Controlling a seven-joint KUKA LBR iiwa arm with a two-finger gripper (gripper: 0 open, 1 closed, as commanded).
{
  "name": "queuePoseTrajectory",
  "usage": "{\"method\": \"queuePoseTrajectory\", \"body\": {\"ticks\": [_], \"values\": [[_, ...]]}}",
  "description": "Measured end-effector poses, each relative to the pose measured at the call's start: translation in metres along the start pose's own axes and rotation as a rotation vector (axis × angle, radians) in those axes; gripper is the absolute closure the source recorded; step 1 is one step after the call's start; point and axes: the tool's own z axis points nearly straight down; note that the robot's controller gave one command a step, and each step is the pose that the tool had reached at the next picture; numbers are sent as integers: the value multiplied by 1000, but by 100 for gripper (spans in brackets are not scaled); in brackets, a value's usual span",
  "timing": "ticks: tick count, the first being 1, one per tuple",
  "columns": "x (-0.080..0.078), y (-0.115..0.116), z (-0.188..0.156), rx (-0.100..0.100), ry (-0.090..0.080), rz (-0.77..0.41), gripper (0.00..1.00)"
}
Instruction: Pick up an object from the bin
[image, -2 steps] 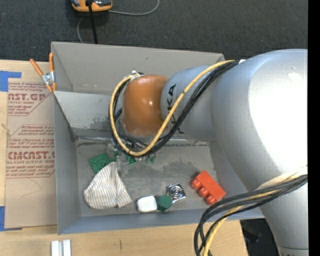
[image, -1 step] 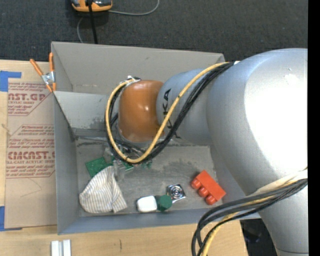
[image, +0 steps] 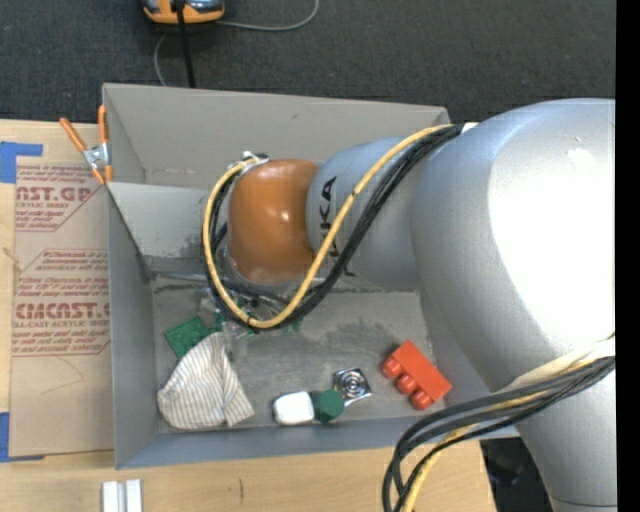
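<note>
My orange wrist cover (image: 268, 218) hides my jaws; open or shut, I cannot tell. Just beside it, lower left in the bin (image: 128, 330), lie a green flat piece (image: 184, 335) and a crumpled cloth (image: 205, 392).

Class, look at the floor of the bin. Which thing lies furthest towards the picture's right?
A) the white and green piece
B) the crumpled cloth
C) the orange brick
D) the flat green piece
C: the orange brick lies to the right of the metal piece, the white and green piece and the cloth.
</note>
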Motion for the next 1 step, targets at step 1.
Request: {"method": "queuePoseTrajectory", "body": {"ticks": [1], "values": [[-18,13,1,1,-2,-307,100]]}}
